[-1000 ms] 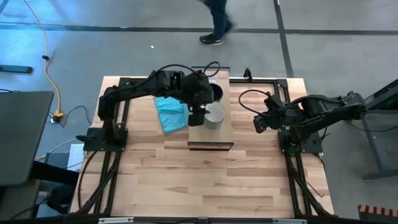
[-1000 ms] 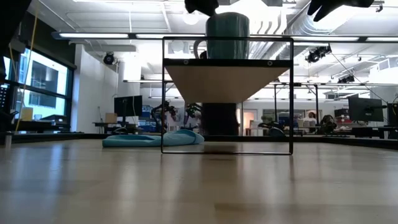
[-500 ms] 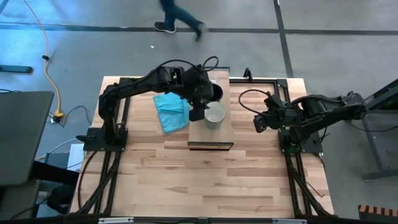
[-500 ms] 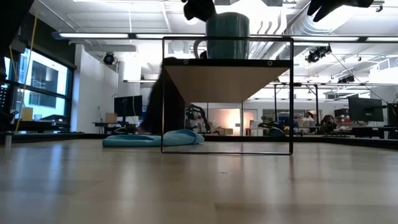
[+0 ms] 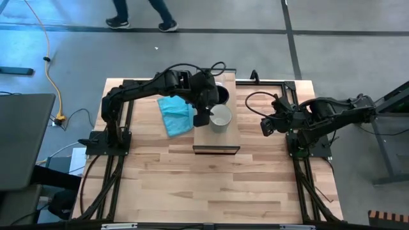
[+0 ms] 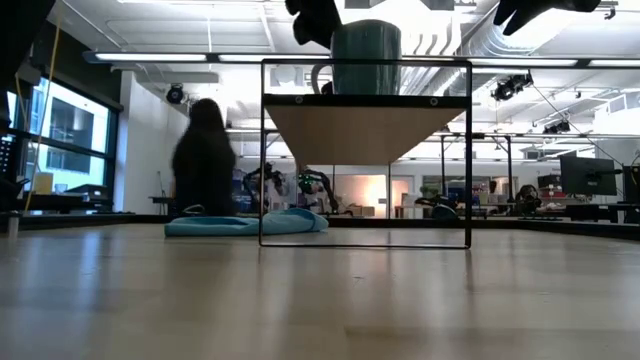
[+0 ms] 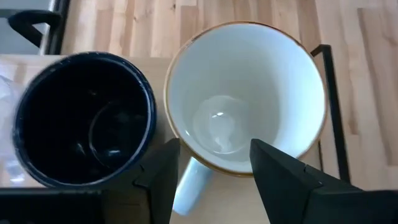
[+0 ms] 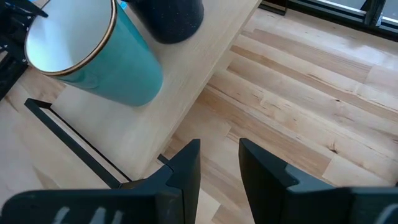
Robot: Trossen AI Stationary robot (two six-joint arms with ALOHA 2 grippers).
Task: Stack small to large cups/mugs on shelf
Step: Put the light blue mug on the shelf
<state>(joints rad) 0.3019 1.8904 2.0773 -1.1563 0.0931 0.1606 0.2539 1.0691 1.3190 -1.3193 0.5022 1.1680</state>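
Note:
The white mug (image 7: 245, 93), teal outside and white inside, stands upright on the shelf (image 5: 216, 137) with its handle (image 7: 191, 182) toward my left gripper. The black mug (image 7: 84, 118) stands beside it, on the shelf's far part. My left gripper (image 7: 214, 146) hovers open just above the white mug, one finger on each side of the handle and the rim's near part. It shows in the high view as my left gripper (image 5: 203, 116). My right gripper (image 5: 264, 125) waits open in the air, right of the shelf. I cannot make out the glass cup plainly.
A crumpled teal cloth (image 5: 174, 115) lies on the table left of the shelf. The shelf's dark metal frame (image 6: 365, 240) stands on the table's far middle. Bare wooden table (image 5: 211, 185) lies between shelf and near edge. A person walks on the floor beyond the table.
My left gripper has sunk a little toward the white mug's handle side, staying open. The mugs have kept still. The person beyond the table has walked toward the left.

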